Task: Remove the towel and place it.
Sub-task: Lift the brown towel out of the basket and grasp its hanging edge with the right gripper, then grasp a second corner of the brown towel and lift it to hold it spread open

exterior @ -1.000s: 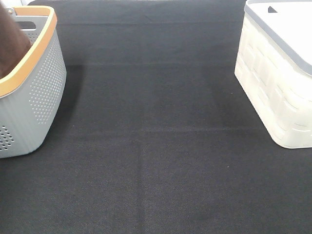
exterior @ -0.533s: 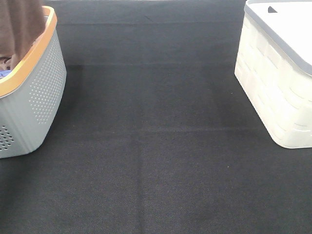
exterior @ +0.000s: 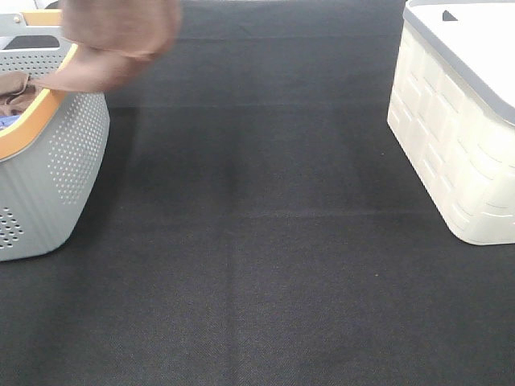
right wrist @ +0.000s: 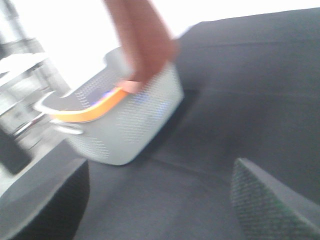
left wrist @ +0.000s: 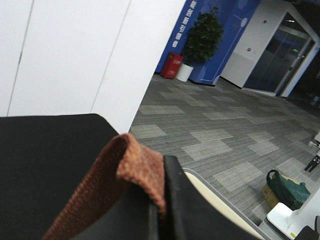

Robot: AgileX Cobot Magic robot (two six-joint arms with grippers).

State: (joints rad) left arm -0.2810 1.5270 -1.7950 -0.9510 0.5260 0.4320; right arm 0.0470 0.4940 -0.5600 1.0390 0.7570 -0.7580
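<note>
The brown towel (exterior: 121,36) hangs in the air at the far left, over the right rim of the grey basket (exterior: 64,153) with the orange rim. Its lower end still trails over the rim. In the left wrist view my left gripper (left wrist: 160,202) is shut on a fold of the towel (left wrist: 125,165). The right wrist view shows the towel (right wrist: 142,45) hanging above the basket (right wrist: 130,125) from a distance. My right gripper (right wrist: 160,210) is open and empty, well away from it. Neither gripper shows in the exterior view.
A white bin with a grey rim (exterior: 459,137) stands at the right edge. More brown and blue cloth (exterior: 12,100) lies inside the basket. Black cloth (exterior: 257,241) covers the table between basket and bin.
The towel has risen out of the basket and swung to the right, over its right rim. The basket's inside and far handle now show.
</note>
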